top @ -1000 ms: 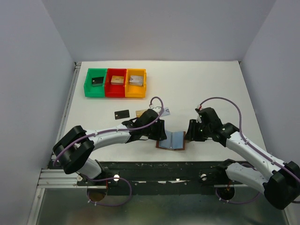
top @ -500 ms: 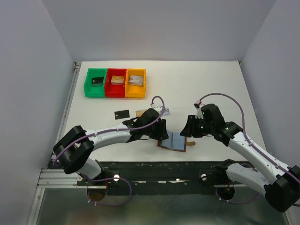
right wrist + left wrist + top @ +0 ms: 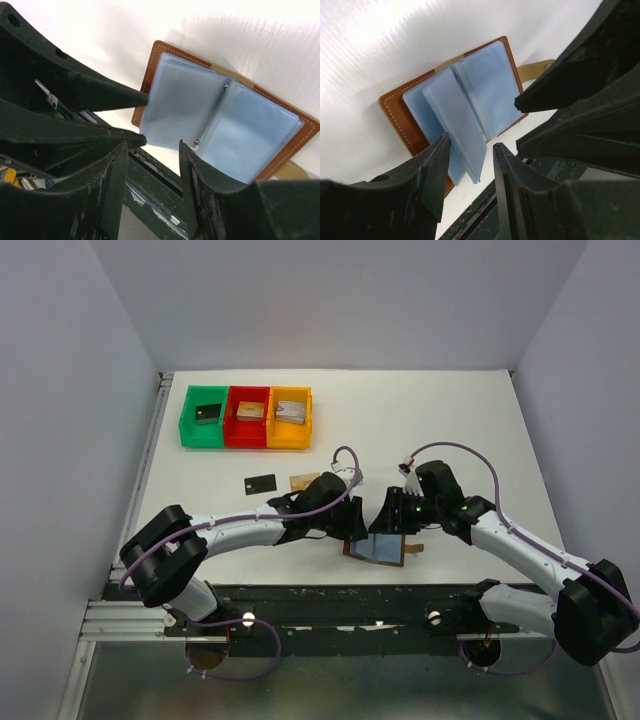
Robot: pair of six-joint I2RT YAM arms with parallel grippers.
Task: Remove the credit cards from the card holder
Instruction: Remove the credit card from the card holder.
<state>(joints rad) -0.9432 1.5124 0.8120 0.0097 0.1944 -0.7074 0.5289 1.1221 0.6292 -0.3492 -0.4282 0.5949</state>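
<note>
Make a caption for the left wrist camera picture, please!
Brown card holder lies open on the white table, one pale blue pocket leaf reaching between the left gripper's open jaws.

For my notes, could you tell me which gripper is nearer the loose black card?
Left. The left gripper is at the card holder's edge facing the black card; the right gripper is over the holder's middle, further from the card.

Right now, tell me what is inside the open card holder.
Inside the card holder only pale blue sleeves show, fanned open like pages around a centre seam. No card is visible. The frosted, stacked sleeves hide whatever may lie within them.
</note>
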